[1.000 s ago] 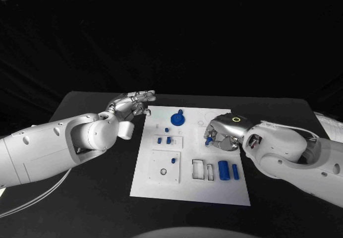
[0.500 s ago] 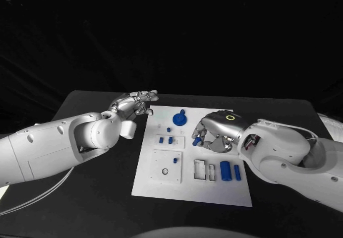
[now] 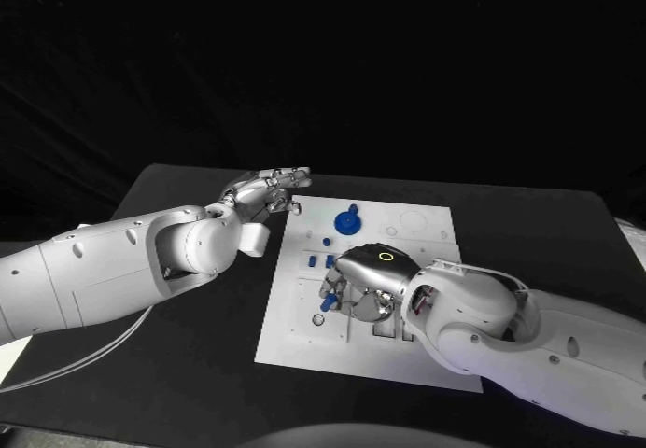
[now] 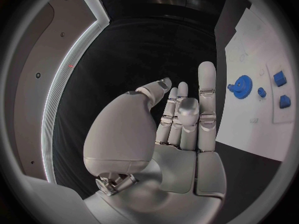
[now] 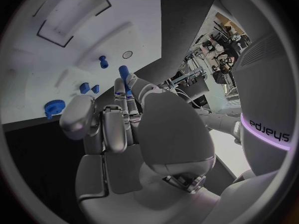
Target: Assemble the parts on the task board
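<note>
The white task board (image 3: 411, 233) lies in the middle of the black table. My right hand (image 3: 366, 275) hangs over the board's middle and pinches a short blue cylinder (image 5: 124, 74) at its fingertips, seen as a blue piece (image 3: 329, 301) in the head view. A small blue peg (image 5: 103, 61) stands in the board close by. A blue gear (image 3: 349, 222) sits near the far edge, with two small blue blocks (image 3: 319, 261) nearer. My left hand (image 3: 270, 187) hovers beside the board's far left corner, fingers straight and apart, holding nothing.
A round ring hole (image 3: 317, 319) and a rectangular recess (image 5: 74, 10) mark the board near my right hand. My right arm (image 3: 539, 336) covers the board's near right part. Bare black table (image 3: 189, 373) lies left of the board.
My right hand has carried the blue cylinder from the board's right side to its middle, nearer the left edge. My left hand has stayed in place.
</note>
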Robot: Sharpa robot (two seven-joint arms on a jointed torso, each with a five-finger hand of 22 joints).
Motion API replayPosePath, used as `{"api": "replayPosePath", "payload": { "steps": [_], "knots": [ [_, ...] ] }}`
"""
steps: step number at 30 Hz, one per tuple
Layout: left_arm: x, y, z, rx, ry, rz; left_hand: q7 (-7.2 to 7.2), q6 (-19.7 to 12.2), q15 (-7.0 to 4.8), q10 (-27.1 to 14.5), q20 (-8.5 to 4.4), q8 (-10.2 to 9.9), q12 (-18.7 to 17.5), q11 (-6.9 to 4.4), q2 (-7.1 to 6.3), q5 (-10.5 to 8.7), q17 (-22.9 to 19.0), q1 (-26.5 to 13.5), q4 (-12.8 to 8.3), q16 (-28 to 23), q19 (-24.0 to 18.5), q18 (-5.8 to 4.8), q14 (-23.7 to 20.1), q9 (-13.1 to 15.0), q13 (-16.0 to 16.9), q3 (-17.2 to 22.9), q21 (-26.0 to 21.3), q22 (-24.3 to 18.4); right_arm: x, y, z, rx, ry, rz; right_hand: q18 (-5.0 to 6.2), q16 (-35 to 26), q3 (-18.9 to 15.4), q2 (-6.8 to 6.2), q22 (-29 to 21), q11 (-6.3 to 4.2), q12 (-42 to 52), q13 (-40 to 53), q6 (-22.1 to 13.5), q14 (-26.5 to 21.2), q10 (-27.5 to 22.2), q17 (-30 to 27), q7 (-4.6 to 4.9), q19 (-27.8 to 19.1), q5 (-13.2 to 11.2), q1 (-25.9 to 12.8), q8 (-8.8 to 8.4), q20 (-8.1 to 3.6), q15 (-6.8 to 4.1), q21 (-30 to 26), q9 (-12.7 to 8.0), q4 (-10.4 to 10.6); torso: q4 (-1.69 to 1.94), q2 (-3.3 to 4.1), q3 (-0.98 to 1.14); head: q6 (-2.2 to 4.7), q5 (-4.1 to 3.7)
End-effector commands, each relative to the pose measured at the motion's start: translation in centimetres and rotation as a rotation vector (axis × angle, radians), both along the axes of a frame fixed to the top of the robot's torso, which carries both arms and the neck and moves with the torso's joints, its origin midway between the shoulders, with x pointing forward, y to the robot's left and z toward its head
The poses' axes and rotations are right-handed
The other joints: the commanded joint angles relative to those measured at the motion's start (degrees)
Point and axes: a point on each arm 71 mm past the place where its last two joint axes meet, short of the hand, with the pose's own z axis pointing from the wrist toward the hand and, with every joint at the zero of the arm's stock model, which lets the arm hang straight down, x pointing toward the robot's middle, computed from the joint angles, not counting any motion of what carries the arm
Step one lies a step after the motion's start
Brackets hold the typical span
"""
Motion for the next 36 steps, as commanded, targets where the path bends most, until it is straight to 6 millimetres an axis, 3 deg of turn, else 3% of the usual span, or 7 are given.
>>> {"api": "replayPosePath", "payload": {
  "steps": [1, 11, 27, 36],
  "knots": [
    [-0.1, -0.3, 0.1, -0.011, -0.01, -0.022, -0.16, -0.4, 0.05, -0.3, -0.06, 0.3, 0.4, -0.06, 0.35, 0.35, -0.1, 0.3, -0.3, -0.3, -0.5, 1.06, -0.5, 0.0, 0.1, 0.0, -0.3, -0.1, -0.2, 0.6, -0.8, 0.012, 0.029, 0.043, -0.28, 0.3, 0.4, -0.11, 0.0, 0.29, -0.4, -0.1, 0.3, 3.0, 0.2, 0.0, 0.55, 0.1, 0.2, 0.0, -0.04, -0.26, -0.22, 0.1, 0.5, -0.1, -0.05, 0.06, 0.0, -0.1, 0.36],
    [-0.1, -0.3, 0.1, -0.011, -0.009, -0.023, -0.16, -0.4, 0.05, -0.3, -0.06, 0.3, 0.4, -0.06, 0.35, 0.35, -0.1, 0.3, -0.3, -0.3, -0.5, 1.06, -0.5, 0.0, 0.1, 0.0, -0.3, -0.1, 0.0, 1.3, -2.6, -0.014, 0.068, 0.051, -0.29, 0.3, 0.5, -0.16, 0.0, 0.36, -0.6, -0.1, 0.2, 3.0, 0.2, 0.1, 0.63, 0.1, 0.2, 0.0, -0.14, -0.25, -0.18, 0.1, 0.5, -0.3, 0.0, 0.03, 0.07, -0.48, 0.55],
    [-0.1, -0.3, 0.1, -0.01, -0.009, -0.023, -0.14, -0.4, 0.07, -0.4, -0.05, 0.3, 0.5, -0.04, 0.34, 0.33, -0.1, 0.2, -0.3, -0.3, -0.5, 1.06, -0.5, 0.0, 0.1, -0.1, -0.3, -0.1, 0.0, 1.5, -3.2, -0.066, 0.068, 0.05, -0.28, 0.3, 0.6, -0.2, -0.1, 0.42, -0.7, -0.1, 0.1, 2.9, 0.1, 0.1, 0.71, 0.0, 0.2, -0.1, -0.21, -0.23, -0.13, 0.0, 0.5, -0.3, -0.06, 0.04, 0.03, -0.74, 0.61],
    [-0.1, -0.3, 0.1, -0.011, -0.008, -0.025, -0.14, -0.4, 0.07, -0.4, -0.05, 0.4, 0.5, -0.04, 0.34, 0.33, -0.1, 0.2, -0.3, -0.3, -0.5, 1.06, -0.5, 0.0, 0.1, -0.1, -0.3, -0.1, 0.0, 2.1, -3.6, -0.124, 0.048, 0.044, -0.26, 0.0, 0.0, -1.56, -0.6, 1.22, -2.3, -0.2, -1.1, 2.8, -1.6, -0.5, 1.34, -0.3, 0.3, -2.0, -1.25, 0.29, 0.53, -0.4, 0.3, 0.2, -0.02, 0.04, 0.02, -0.72, 0.5]
  ]
}}
